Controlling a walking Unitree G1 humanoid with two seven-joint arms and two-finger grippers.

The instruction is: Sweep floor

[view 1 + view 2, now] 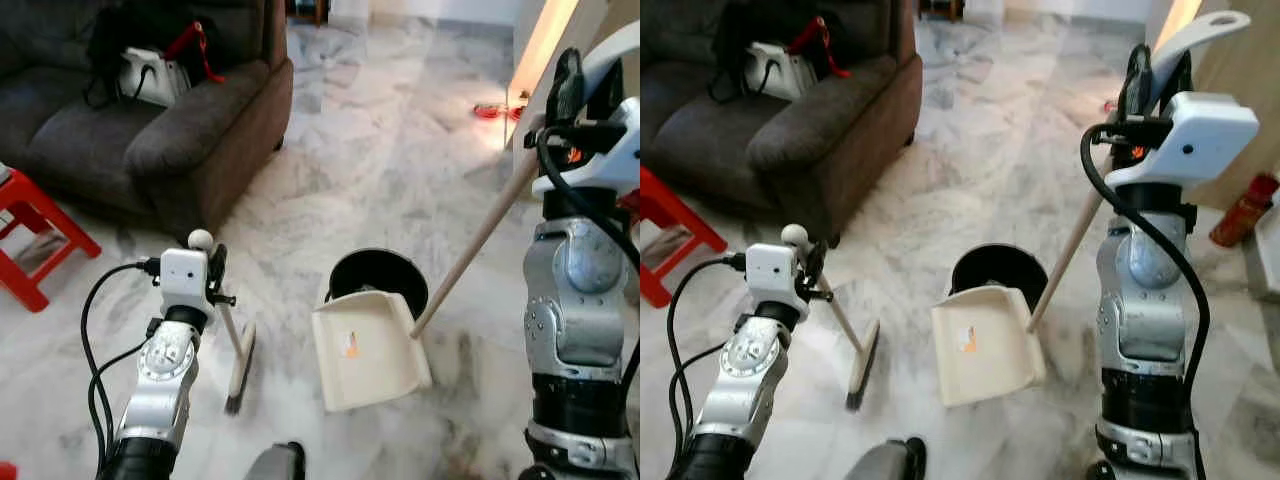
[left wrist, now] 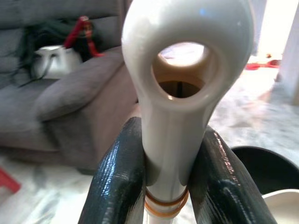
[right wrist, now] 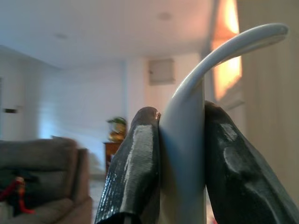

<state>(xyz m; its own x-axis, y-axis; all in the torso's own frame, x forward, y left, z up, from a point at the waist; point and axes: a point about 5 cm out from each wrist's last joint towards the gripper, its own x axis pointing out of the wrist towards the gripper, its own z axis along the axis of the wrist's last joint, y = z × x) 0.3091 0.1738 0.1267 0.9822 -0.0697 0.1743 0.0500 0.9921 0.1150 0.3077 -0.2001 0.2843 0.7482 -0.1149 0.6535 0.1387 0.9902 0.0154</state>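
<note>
On a marble floor [image 1: 400, 150], the left gripper [image 2: 166, 186] is clamped on a small brush's [image 1: 238, 365] handle, bristles touching the floor at near left. The right gripper [image 3: 182, 168] is clamped on the long handle of a cream dustpan [image 1: 365, 350] (tilted, held off the floor at centre). A black bin [image 1: 378, 275] sits just behind the pan. A sofa [image 1: 150, 120] stands far left.

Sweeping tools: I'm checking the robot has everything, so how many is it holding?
2. A small brush in the left end effector, bristles on the floor; a long-handled dustpan in the right end effector, beside a black bin.
</note>
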